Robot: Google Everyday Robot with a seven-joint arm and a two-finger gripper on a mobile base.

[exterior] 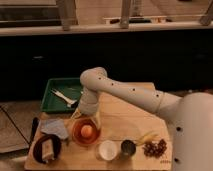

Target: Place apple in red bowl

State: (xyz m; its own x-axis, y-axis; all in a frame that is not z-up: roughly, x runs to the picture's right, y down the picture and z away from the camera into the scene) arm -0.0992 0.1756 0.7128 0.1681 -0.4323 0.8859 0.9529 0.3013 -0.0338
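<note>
The white robot body (192,132) fills the lower right corner, and its arm (127,95) reaches left across the wooden table (117,117), bending down at a rounded elbow. Behind the arm's wrist, toward the dark back wall, sits a green tray (52,92) with pale utensils (64,97) lying in it.

The gripper (86,119) hangs at the end of the arm, pointing down, directly over the far rim of the red bowl (86,132). Its fingers (96,119) stand spread apart, one on each side above the bowl, and nothing is between them.

The apple (87,131) rests inside the red bowl, just below the fingertips and apart from them.

To the camera's left of the fingers lies a grey-blue cloth (54,128), and in front of that a dark round plate (40,146) carrying a pale block of food (47,149). A thin dark utensil (33,131) lies along the table's left edge.

In front of the fingers and to the camera's right stands a white cup (107,149), with a small dark cup (128,147) just beside it. Farther right are a yellow banana (146,137) and, next to it, a bunch of dark red grapes (155,147), both well apart from the gripper.
</note>
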